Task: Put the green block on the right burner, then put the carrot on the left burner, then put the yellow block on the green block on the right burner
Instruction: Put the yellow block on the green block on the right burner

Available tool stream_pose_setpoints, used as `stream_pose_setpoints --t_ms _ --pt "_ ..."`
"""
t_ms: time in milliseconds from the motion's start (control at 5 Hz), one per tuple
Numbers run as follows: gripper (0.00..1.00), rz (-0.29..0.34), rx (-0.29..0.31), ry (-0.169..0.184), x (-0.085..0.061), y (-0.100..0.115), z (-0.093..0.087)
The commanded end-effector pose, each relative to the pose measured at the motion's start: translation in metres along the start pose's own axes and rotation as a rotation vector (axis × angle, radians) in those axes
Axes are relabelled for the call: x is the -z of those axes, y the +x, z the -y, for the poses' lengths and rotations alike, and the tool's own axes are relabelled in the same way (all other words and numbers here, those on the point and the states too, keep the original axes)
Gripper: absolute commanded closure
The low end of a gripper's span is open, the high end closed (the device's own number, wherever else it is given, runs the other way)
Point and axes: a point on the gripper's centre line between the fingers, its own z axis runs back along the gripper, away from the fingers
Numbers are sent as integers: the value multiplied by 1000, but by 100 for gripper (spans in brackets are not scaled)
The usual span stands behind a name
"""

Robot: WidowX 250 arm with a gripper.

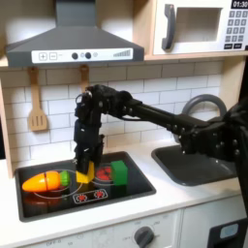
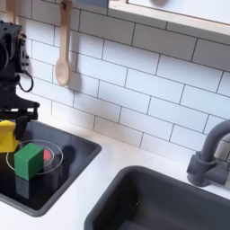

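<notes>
Both exterior views of my workspace are small, soft and slightly blurred, with fine detail lost. Lighting is even, warm and fairly bright, seemingly from above. In the first exterior view the glossy black hob (image 1: 82,199) carries pale reflections at lower left. In the second exterior view the green block (image 2: 28,161) mirrors faintly in it.

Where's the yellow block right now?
The yellow block is held in the gripper, at the second exterior view's left edge, just above and left of the green block on its burner.
</notes>
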Motion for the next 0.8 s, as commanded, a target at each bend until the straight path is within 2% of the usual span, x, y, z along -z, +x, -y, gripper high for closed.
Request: stream_pose_setpoints --t_ms 0,600 --pt "100 6 55 -67 -18 4 2" --pt "100 -13 108 -101 -31 -1 -4"
